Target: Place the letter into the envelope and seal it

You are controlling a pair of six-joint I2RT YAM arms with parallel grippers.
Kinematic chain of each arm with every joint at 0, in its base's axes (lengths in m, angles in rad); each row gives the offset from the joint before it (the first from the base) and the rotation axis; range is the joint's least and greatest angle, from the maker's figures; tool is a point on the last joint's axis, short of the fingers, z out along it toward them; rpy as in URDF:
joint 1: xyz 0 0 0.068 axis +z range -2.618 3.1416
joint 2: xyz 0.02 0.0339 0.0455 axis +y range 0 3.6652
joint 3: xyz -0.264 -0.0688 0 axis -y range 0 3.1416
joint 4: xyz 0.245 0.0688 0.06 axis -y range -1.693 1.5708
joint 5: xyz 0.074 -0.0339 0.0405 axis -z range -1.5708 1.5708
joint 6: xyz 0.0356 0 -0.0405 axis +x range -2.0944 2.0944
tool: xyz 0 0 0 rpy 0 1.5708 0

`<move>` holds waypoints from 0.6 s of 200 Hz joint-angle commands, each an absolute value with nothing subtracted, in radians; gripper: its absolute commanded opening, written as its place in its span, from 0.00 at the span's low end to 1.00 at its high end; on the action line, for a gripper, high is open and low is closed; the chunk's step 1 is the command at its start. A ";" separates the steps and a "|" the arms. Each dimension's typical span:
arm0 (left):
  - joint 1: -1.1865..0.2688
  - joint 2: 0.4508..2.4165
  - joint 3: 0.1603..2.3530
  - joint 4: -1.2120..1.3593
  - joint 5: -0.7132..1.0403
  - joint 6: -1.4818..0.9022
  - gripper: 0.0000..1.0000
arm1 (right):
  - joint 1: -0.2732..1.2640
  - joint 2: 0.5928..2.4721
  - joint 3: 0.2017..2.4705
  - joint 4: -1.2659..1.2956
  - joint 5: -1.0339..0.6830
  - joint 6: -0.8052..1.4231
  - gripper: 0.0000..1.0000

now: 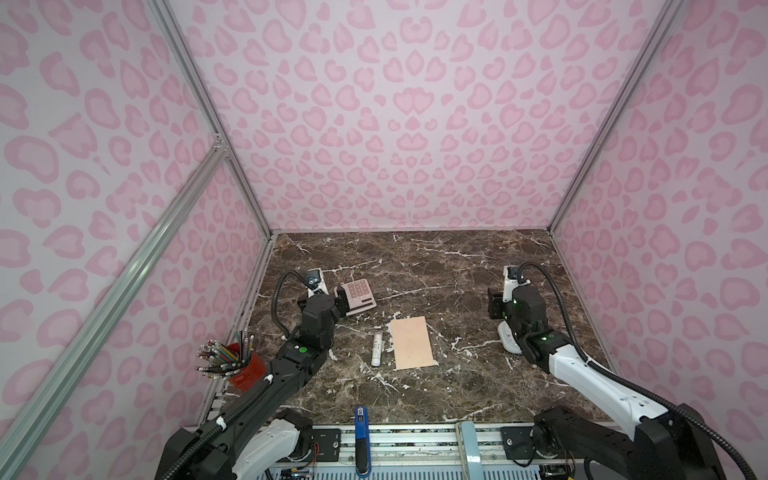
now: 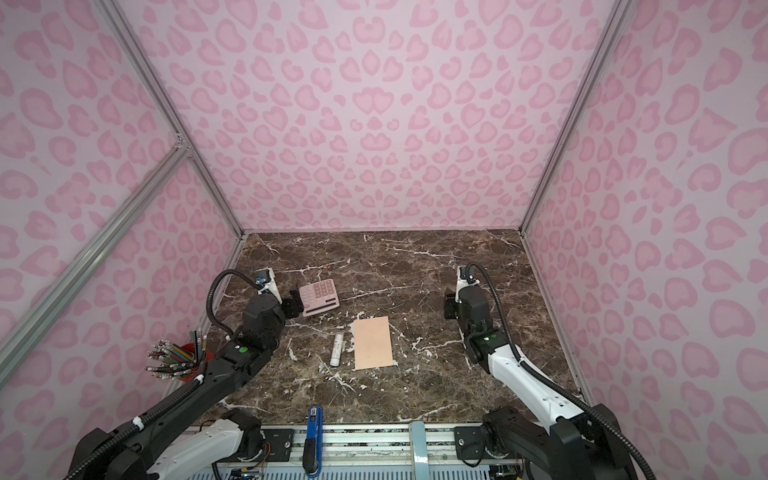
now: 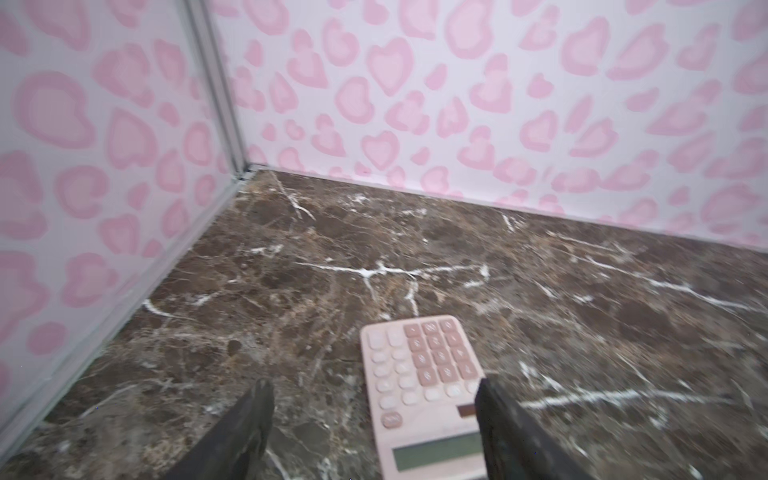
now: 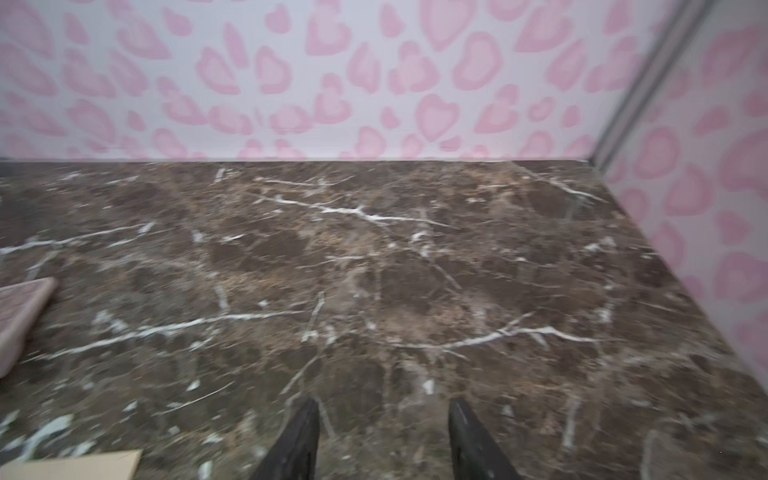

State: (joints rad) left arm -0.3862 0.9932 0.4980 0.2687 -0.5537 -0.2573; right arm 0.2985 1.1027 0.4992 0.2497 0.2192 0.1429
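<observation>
The envelope (image 1: 412, 343) (image 2: 372, 343) lies flat in the middle of the marble table, a plain peach rectangle with no flap showing. One of its corners shows in the right wrist view (image 4: 83, 465). The letter is out of view. My left gripper (image 1: 338, 301) (image 2: 293, 305) (image 3: 374, 392) hangs open at the near end of the pink calculator (image 3: 419, 374), far left of the envelope, holding nothing. My right gripper (image 1: 494, 305) (image 2: 449, 305) (image 4: 384, 405) is open over bare marble, to the right of the envelope.
A white glue stick (image 1: 377, 348) (image 2: 337, 349) lies just left of the envelope. The calculator (image 1: 357, 296) (image 2: 319, 296) sits behind it. A red cup of pencils (image 1: 245, 368) stands at the left wall. A white object (image 1: 509, 336) sits under the right arm, and a blue stapler (image 1: 361, 432) lies at the front edge.
</observation>
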 commanded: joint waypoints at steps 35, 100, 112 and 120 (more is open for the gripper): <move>-0.270 0.931 0.347 0.563 -0.722 -0.233 0.84 | 0.167 1.253 0.371 0.683 0.447 0.035 0.57; -0.212 0.929 0.264 0.658 -0.766 -0.209 0.93 | 0.117 1.430 0.270 1.011 0.417 0.022 0.57; -0.200 0.939 0.250 0.682 -0.761 -0.195 0.94 | 0.116 1.481 0.257 1.085 0.406 0.016 0.57; -0.191 0.953 0.240 0.709 -0.760 -0.185 0.94 | 0.116 1.516 0.243 1.137 0.403 0.014 0.57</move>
